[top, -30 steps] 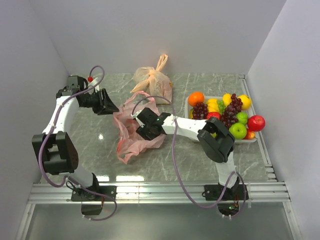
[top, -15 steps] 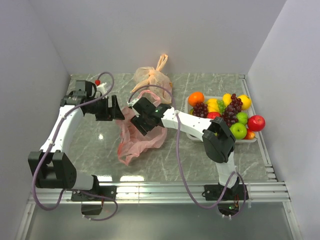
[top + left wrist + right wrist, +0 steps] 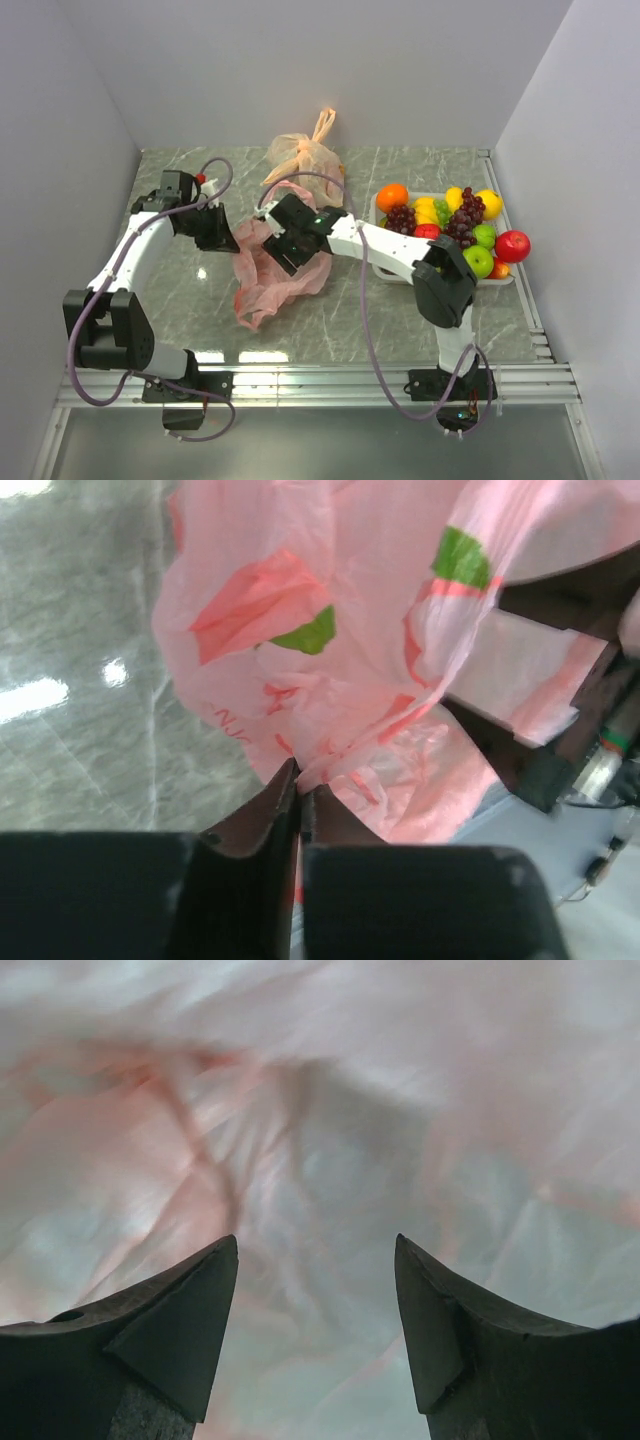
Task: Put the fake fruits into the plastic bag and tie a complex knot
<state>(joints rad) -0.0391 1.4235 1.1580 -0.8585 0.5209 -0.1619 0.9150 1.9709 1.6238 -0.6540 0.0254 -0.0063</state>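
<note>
From above, the plastic bag [image 3: 272, 275] lies crumpled on the table [image 3: 180, 290] between the two arms, with the left gripper [image 3: 226, 233] at its left edge and the right gripper [image 3: 284, 242] over its upper part. The fake fruits [image 3: 450, 228] are heaped on a tray [image 3: 377, 206] well to the right, and a pale orange bag [image 3: 305, 157] stands behind, handles tied upright. The left wrist view shows the left gripper's fingers [image 3: 262, 815] pressed together on a fold of the pink film (only the thin plastic lies between them), the bag spreading out above with red and green print. In the right wrist view the right gripper's fingers [image 3: 190, 1310] stand wide apart with nothing between them, and blurred pink film fills the whole frame beyond them.
</note>
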